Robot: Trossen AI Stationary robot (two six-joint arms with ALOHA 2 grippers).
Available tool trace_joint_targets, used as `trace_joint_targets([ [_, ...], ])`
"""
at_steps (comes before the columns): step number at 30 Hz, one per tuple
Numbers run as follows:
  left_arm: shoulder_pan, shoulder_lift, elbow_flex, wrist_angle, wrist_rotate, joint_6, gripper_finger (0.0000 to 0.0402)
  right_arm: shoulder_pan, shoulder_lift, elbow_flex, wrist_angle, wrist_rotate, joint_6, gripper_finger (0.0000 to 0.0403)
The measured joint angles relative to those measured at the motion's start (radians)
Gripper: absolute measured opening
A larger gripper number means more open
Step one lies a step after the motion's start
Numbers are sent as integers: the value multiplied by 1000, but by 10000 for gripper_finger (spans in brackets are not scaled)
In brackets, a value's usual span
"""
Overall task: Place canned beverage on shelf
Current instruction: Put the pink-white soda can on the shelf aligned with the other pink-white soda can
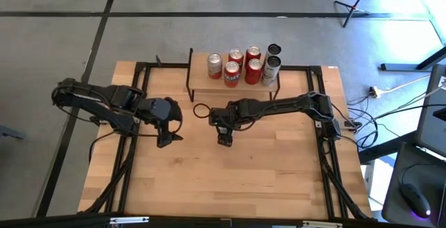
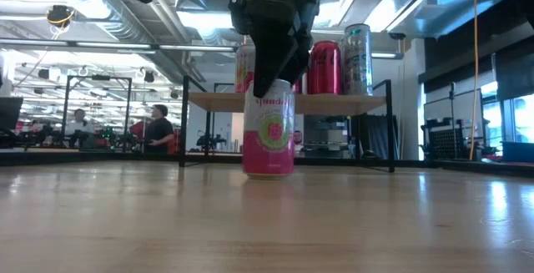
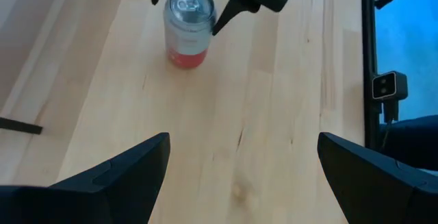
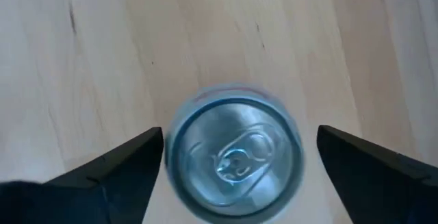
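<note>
**Q:** Dark fingers (image 4: 116,162) nearest the lens: is your right gripper (image 1: 224,139) on anything?

**A:** No. Its jaws are spread either side of the top of the pink-and-white aluminium drink can (image 2: 269,139) and aren't clamped on it. The can stands upright on the light wooden tabletop (image 1: 279,172), mid-table.

**Q:** So how much of your task is done?

**A:** This can is not lifted and not placed. You've still got the grip, the lift and the carry to 12 o'clock. The low wooden-topped shelf on black legs (image 1: 198,78) already holds the short red cans (image 1: 231,73) and two tall slim cans (image 1: 270,69).

**Q:** Is there room?

**A:** Only the shelf's 9 o'clock end looks bare.

**Q:** Any obstacles?

**A:** Watch the thin black cable loop (image 1: 201,110) at 11 o'clock of the can. Your left gripper (image 1: 169,139) waits at its 9 o'clock with its jaws wide.
</note>
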Motion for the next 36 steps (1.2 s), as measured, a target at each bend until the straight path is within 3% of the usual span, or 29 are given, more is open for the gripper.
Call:
trace_joint_targets([
  [7,-29,0,0,57,-74,-50,354,0,-41,-2,-18,-27,-40,389],
  [18,-78,125,0,280,-274,-183,353,63,-348,-31,-195,-18,-181,390],
  [24,-110,291,0,473,-427,-262,353,107,-592,-274,-142,-2,-201,390],
  [32,-139,516,0,577,-800,-512,353,103,-921,-650,5,1,-102,390],
  [36,-134,603,0,653,-844,-589,353,103,-1023,-746,14,2,-48,390],
])
